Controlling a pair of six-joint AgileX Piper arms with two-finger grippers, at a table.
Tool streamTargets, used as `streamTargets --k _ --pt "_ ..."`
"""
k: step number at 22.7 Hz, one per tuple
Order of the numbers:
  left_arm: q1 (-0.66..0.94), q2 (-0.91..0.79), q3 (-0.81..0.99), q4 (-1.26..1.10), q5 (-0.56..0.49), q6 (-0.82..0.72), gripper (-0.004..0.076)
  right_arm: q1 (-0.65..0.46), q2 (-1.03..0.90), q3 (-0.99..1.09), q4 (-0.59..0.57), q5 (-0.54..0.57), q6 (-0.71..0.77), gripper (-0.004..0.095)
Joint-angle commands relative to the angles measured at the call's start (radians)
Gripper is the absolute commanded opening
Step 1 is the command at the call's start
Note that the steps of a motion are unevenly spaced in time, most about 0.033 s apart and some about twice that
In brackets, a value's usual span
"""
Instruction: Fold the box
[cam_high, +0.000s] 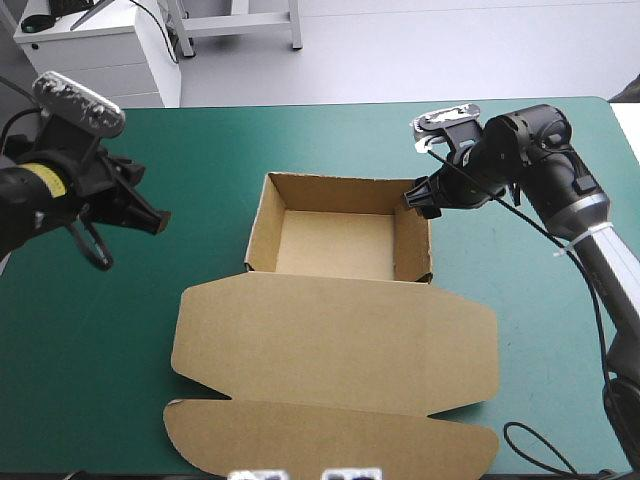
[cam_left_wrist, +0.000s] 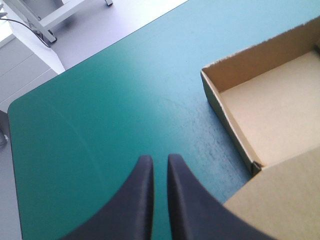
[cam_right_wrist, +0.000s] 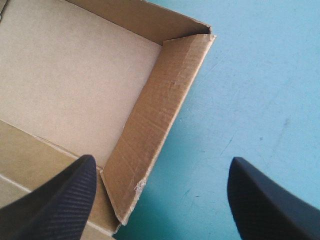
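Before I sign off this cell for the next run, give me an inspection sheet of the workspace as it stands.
Surface: teal-green cover, flat, no creases seen.
Job's things: brown box, an open tray with its walls raised; lid lying flat on the cover toward the near edge.
Clutter: nothing seen.
End effectors: left end effector shut and empty, off the box's left side, apart from it. Right end effector open, straddling the tray's right wall, one finger over the inside, the other outside; whether it touches cannot be told.
Cables: black ones at both arms, the right arm's looping on the cover near the near right corner.
Surroundings: white cabinet and white metal frame beyond the far edge.
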Motion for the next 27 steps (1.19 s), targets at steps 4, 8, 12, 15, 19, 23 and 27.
streamTargets --k 4,8,12,15,19,23,27 --pt "-0.001 -0.189 0.244 0.011 0.037 0.011 -0.0007 0.002 -0.040 -0.028 -0.007 -0.031 -0.007 0.0678" --pt "-0.001 -0.289 0.439 0.007 0.037 0.009 -0.0007 0.002 -0.040 -0.028 -0.007 -0.031 -0.007 0.0678" --pt "-0.001 -0.376 0.665 -0.059 0.037 -0.026 -0.0007 0.002 -0.033 -0.028 -0.007 -0.029 -0.003 0.0679" --pt "-0.001 -0.416 0.798 -0.150 0.003 -0.026 -0.0007 0.002 0.000 -0.026 -0.001 -0.015 0.012 0.0678" --pt "-0.001 -0.433 0.902 -0.173 -0.050 -0.026 -0.0008 0.002 0.087 -0.026 0.003 -0.024 0.026 0.0678" --pt "-0.001 -0.433 0.905 -0.171 -0.050 -0.026 -0.0008 0.002 0.220 -0.026 -0.002 -0.064 0.040 0.0678" --pt "-0.001 -0.433 0.905 -0.162 -0.053 -0.026 -0.0008 0.002 0.311 -0.026 0.026 -0.073 0.050 0.0669"
